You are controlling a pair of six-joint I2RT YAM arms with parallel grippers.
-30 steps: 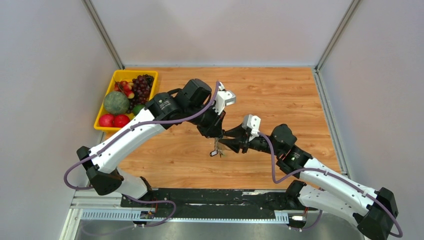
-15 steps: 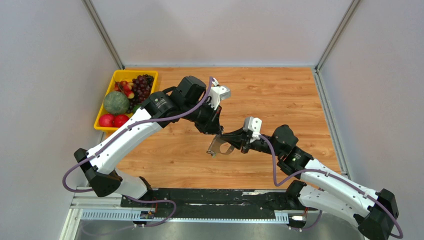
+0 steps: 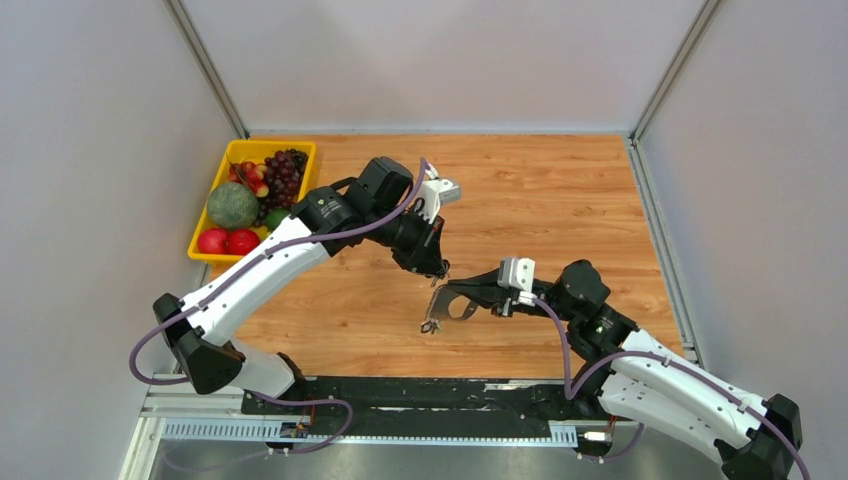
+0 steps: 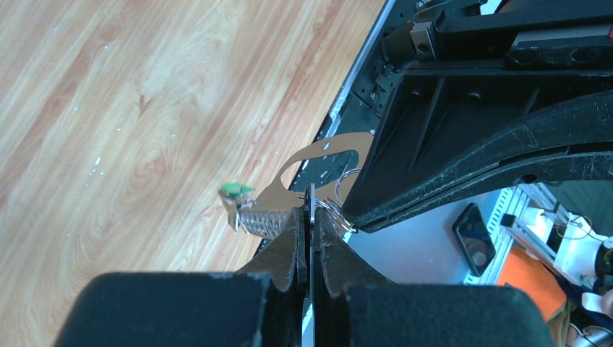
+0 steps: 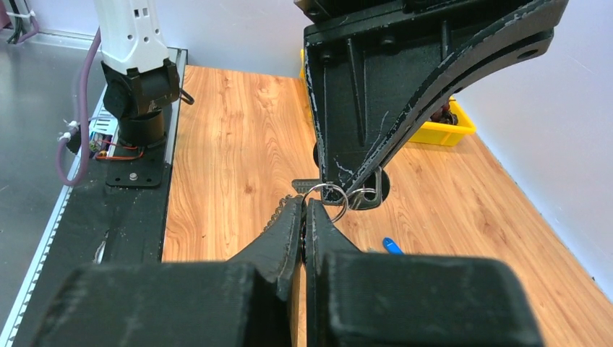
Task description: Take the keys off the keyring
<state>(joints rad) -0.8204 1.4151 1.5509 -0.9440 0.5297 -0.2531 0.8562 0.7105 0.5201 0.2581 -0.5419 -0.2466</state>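
The keyring, a flat grey oval loop, hangs between my two grippers above the table's middle. My left gripper is shut on a thin metal key blade, seen edge-on in the left wrist view. Small wire rings join that blade to the loop. A coil spring and a green-headed key hang at the loop's far end. My right gripper is shut on the keyring's other end, with the wire rings at its tips. A blue-headed key lies loose on the table.
A yellow tray of fruit stands at the table's back left. Grey walls enclose the left, back and right sides. The black base rail runs along the near edge.
The right gripper has moved slightly nearer. The left gripper stayed nearly in place.
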